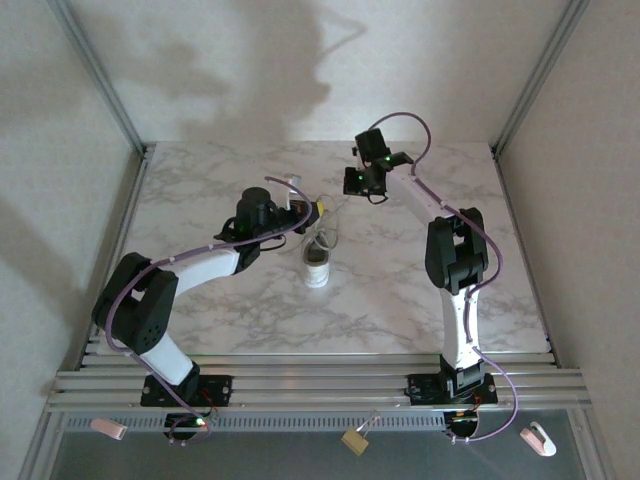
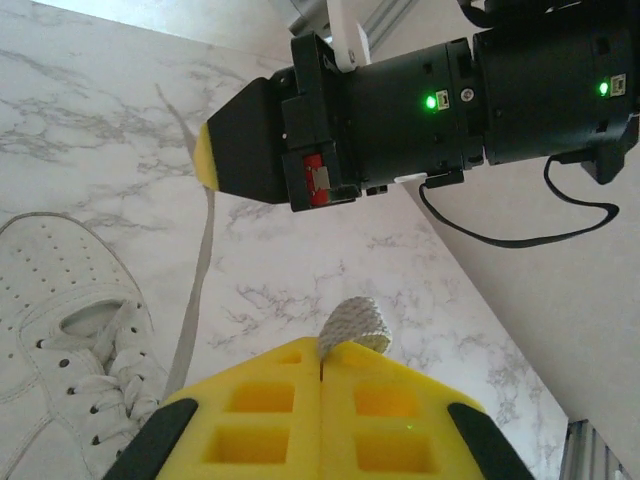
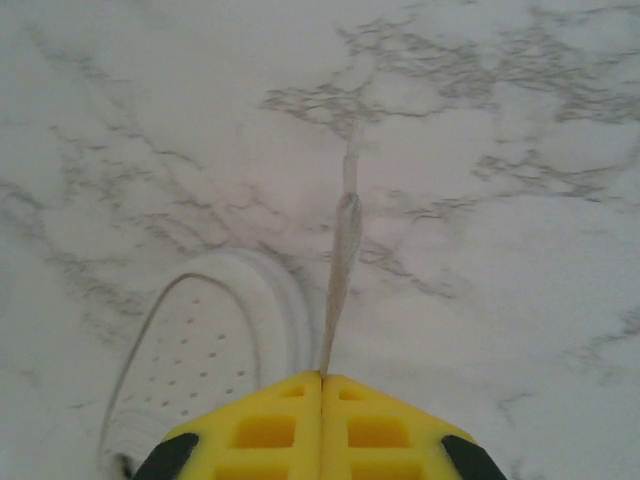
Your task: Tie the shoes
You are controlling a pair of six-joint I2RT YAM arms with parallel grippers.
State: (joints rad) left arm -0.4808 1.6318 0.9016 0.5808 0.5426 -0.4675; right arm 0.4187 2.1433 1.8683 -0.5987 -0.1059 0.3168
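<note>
The middle of the table [image 1: 380, 300] is taken up by the sneaker [image 1: 317, 264]. The space just beyond it is crossed by the laces [image 3: 343, 240], which run loosely to the left gripper [image 2: 322, 365] and the right gripper [image 3: 320, 378], each clamped on one. Little room is left between the two grippers, which are seen close together. Whether anything could be slipped under the strands cannot quite be judged. Bare marble is left wide on the left, on the right and along the near side. Passage is closed off by the walls [image 1: 60, 150] on three sides and by the rail [image 1: 320, 383] in front.
</note>
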